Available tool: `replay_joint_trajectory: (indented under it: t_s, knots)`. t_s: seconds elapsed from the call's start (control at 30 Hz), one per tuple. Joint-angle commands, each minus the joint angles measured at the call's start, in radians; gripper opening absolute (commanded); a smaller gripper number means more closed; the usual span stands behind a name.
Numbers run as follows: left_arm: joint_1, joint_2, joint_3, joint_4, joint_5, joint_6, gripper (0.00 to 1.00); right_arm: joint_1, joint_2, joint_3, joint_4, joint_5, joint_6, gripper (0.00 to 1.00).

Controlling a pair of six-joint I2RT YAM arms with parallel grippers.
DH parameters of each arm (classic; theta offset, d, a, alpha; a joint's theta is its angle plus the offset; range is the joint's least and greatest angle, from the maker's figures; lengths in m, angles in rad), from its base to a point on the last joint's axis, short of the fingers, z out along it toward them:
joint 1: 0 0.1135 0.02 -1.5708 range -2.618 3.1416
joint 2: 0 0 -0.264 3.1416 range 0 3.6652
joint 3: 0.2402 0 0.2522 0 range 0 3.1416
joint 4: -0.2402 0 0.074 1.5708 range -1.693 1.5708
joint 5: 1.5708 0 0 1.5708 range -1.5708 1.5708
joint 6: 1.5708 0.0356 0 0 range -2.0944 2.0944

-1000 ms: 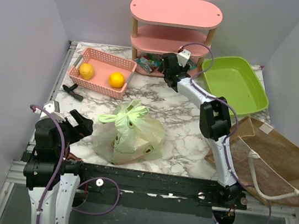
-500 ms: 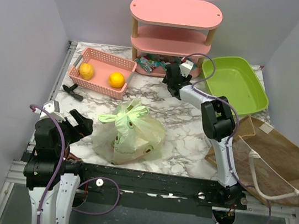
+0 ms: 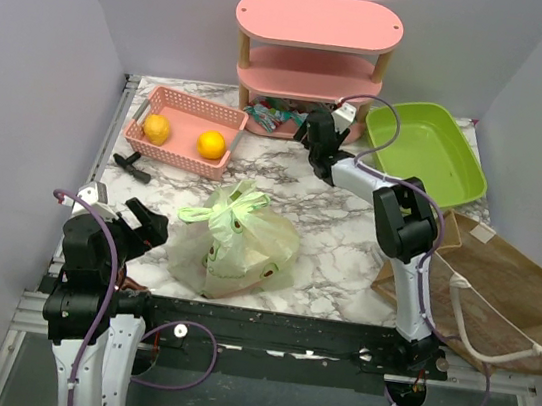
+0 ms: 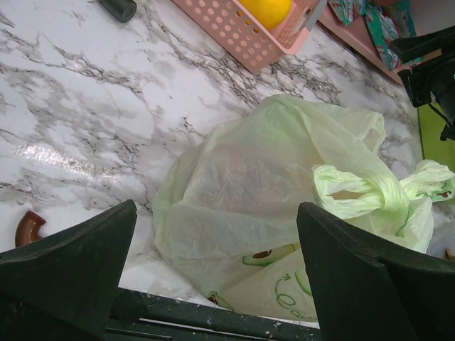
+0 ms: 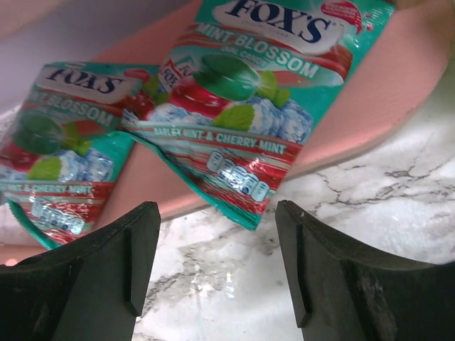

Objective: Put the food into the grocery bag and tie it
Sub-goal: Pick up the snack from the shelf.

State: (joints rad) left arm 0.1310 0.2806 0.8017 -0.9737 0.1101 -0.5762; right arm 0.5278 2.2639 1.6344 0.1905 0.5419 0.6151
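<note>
The grocery bag (image 3: 235, 243), pale green and printed with avocados, lies at the table's front middle with its handles knotted (image 3: 221, 214); what it holds shows only as dim shapes. My left gripper (image 3: 143, 227) rests open just left of it, and the bag (image 4: 270, 170) fills the left wrist view beyond that gripper (image 4: 217, 234). Two teal-and-red snack packets (image 5: 242, 92) (image 5: 57, 142) lie on the pink shelf's bottom board (image 5: 398, 106). My right gripper (image 3: 313, 134) (image 5: 217, 220) stands open over the marble just in front of them, with nothing between its fingers.
A pink basket (image 3: 185, 110) with two orange fruits (image 3: 211, 144) sits at the back left, a black tool (image 3: 133, 165) beside it. A green tub (image 3: 424, 154) stands back right and a brown paper bag (image 3: 500, 296) lies at the right. The pink shelf (image 3: 319, 18) lines the back.
My right gripper shifted slightly right in front of the shelf, and its jaws narrowed a little. The left arm and the bag stayed still.
</note>
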Motion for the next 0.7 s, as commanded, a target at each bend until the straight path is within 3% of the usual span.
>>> replay_joint_trajectory:
  t_s: [0.0, 0.37, 0.67]
  knots:
    - [0.010, 0.001, -0.011, 0.014, 0.020, 0.007, 0.97, -0.009, 0.005, 0.053, 0.024, -0.001, 0.005, 0.71]
    - [0.013, 0.000, -0.011, 0.016, 0.029, 0.010, 0.97, -0.017, 0.033, 0.073, -0.055, 0.050, 0.053, 0.65]
    - [0.015, -0.002, -0.012, 0.017, 0.031, 0.011, 0.97, -0.023, 0.042, 0.051, -0.049, -0.002, 0.075, 0.64]
